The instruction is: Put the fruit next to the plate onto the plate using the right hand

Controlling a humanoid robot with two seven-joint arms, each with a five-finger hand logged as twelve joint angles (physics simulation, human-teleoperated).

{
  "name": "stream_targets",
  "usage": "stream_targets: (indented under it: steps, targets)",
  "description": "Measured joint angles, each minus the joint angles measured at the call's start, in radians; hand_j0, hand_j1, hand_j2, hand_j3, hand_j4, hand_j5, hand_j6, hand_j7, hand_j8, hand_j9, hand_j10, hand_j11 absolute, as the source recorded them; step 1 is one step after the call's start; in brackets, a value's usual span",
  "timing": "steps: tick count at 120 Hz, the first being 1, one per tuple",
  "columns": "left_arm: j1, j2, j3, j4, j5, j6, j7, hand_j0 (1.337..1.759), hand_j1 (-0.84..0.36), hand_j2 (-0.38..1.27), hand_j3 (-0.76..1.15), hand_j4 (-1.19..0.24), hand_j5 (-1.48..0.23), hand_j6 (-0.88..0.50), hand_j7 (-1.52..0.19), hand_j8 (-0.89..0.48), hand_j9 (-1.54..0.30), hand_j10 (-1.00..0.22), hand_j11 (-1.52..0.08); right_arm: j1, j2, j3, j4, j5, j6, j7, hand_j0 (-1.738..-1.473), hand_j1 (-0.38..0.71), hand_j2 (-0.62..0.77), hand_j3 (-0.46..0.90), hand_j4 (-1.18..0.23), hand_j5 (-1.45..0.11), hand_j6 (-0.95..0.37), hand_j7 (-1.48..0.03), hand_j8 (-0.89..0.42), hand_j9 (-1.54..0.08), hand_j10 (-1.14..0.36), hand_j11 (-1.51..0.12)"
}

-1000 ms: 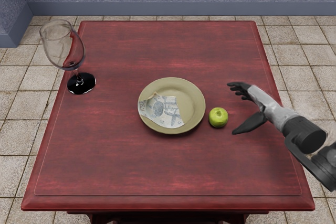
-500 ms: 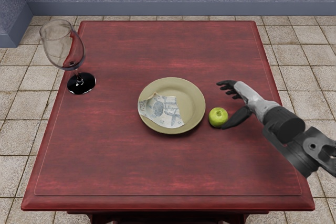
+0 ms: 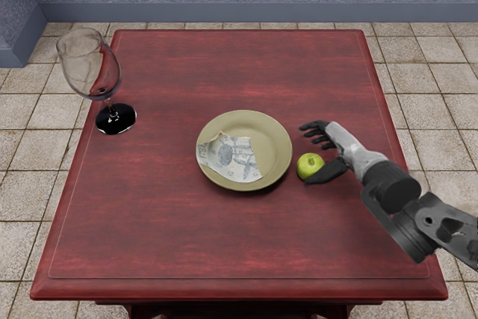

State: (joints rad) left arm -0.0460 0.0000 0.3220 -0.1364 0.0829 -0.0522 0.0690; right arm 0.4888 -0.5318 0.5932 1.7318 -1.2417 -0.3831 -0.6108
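Plate's (image 3: 278, 138) right half bare, banknote (image 3: 228, 158) left

Item one: a green apple (image 3: 311, 165), small, round and whole, with a pale highlight on its upper face. It sat upright on the red wooden table (image 3: 224, 65), just beside the right rim of the plate, close to it but not on it.

Item two: a round, shallow plate (image 3: 265, 140) of olive-beige colour, lying flat near the middle of the table. Its right half was bare. Its left and lower part carried a crumpled sheet of printed paper (image 3: 228, 157), grey-blue on white, which stayed within the rim. The apple lay level with the plate's lower half.
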Motion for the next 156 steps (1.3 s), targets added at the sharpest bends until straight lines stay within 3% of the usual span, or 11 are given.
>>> stream_targets:
  steps: [74,96,125,156]
  targets:
    - [0.000,0.000,0.000,0.000,0.000,0.000,0.000,1.658,0.06,0.05,0.00,-0.24,-0.32,-0.24,-0.32,-0.24,-0.32,-0.24,-0.32,-0.005,0.027,-0.070,0.000,-0.037,-0.093,0.000,-1.658,0.18,-0.08,0.00,-0.44,-0.57,-0.44,-0.57,-0.44,-0.57,-0.44,-0.57]
    - [0.000,0.000,0.000,0.000,0.000,0.000,0.000,1.658,0.06,0.05,0.00,-0.24,-0.32,-0.24,-0.32,-0.24,-0.32,-0.24,-0.32,-0.006,0.015,-0.067,0.000,-0.038,-0.094,0.001,-1.657,0.25,0.07,0.00,-0.55,-0.73,-0.52,-0.72,-0.40,-0.73,-0.45,-0.74]
    - [0.000,0.000,0.000,0.000,0.000,0.000,0.000,1.658,0.06,0.05,0.00,-0.24,-0.32,-0.24,-0.32,-0.24,-0.32,-0.24,-0.32,-0.003,-0.009,-0.046,-0.001,-0.018,-0.112,0.000,-1.654,0.27,0.33,0.00,-0.69,-0.95,-0.55,-0.92,-0.39,-0.95,-0.48,-0.95]
    - [0.000,0.000,0.000,0.000,0.000,0.000,0.000,1.658,0.06,0.05,0.00,-0.24,-0.32,-0.24,-0.32,-0.24,-0.32,-0.24,-0.32,0.084,-0.057,-0.008,-0.001,0.140,-0.036,-0.001,-1.654,0.26,0.30,0.00,-0.73,-1.04,-0.51,-0.99,-0.34,-1.02,-0.47,-1.01]
